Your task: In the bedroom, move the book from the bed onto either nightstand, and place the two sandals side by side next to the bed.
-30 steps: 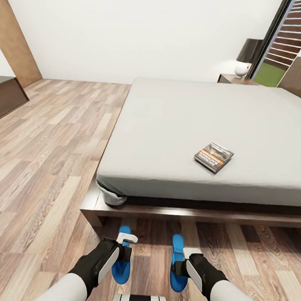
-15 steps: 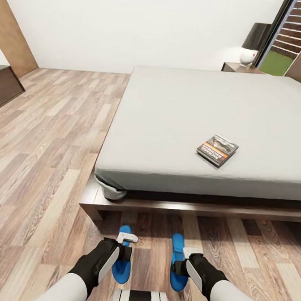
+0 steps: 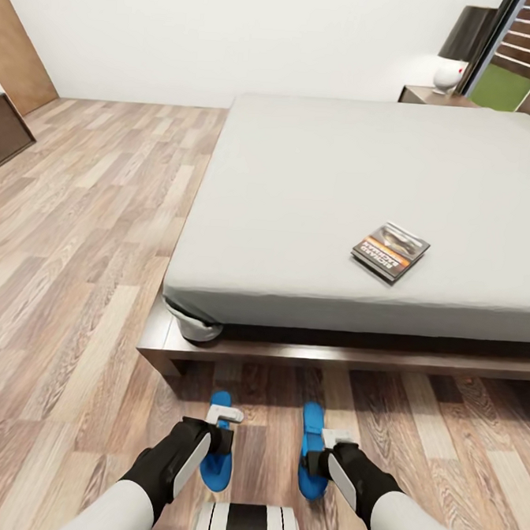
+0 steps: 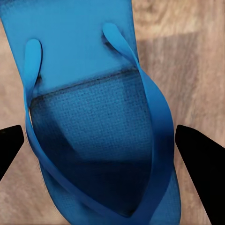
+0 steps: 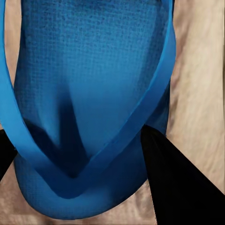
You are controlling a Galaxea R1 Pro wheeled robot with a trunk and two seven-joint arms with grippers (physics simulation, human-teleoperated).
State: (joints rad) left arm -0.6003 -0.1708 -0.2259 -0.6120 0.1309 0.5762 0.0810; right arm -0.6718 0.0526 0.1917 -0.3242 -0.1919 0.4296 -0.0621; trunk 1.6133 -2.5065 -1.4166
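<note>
Two bright blue sandals show against the wood-plank floor [image 3: 74, 283] just in front of the bed [image 3: 365, 193], roughly parallel, heels toward the frame, with a strip of bare floor between them. The left sandal [image 3: 216, 451] is held in the left gripper [image 3: 224, 415]; in the left wrist view the dark fingertips [image 4: 199, 154] stand wide apart on either side of that sandal [image 4: 101, 122], touching its strap, so the pincer holds it. The right sandal [image 3: 312, 450] is at the right gripper [image 3: 336, 439]; in the right wrist view the thong strap of that sandal [image 5: 93, 93] runs past one dark fingertip [image 5: 178, 183], with the other at the picture's opposite edge, and whether this pincer grips the strap or merely straddles it cannot be told. The book [image 3: 390, 252], dark-covered with an orange band, rests flat on the pale-grey mattress near the bed's near edge, toward the robot's right, well apart from both arms. Beyond the far corner of the bed, a dark-brown nightstand [image 3: 429, 95] carries a white lamp [image 3: 449, 74] beside a black-framed window [image 3: 521, 54].
</note>
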